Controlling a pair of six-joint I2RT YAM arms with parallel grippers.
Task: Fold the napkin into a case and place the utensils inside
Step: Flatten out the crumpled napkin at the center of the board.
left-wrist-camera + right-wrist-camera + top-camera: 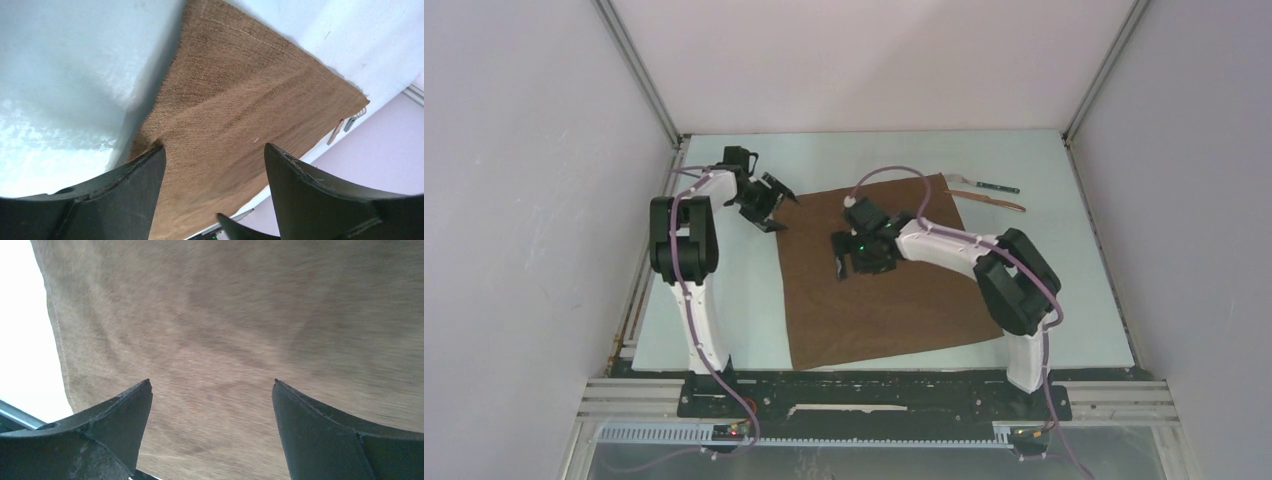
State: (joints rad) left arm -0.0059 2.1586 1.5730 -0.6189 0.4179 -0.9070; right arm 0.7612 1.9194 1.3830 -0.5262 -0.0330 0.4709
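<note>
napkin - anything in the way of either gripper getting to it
Nothing visible. The napkin lies flat and bare, the left gripper open at its far left corner, the right gripper open over its middle. The utensils lie beyond its far right corner.

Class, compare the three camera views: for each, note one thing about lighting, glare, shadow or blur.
Top external: soft, even light, the napkin sharp, no hard shadows. Left wrist: glare whitens the table, and a shadow runs along the napkin's edge. Right wrist: the weave is smeared, and the table at left is blown out white.
</note>
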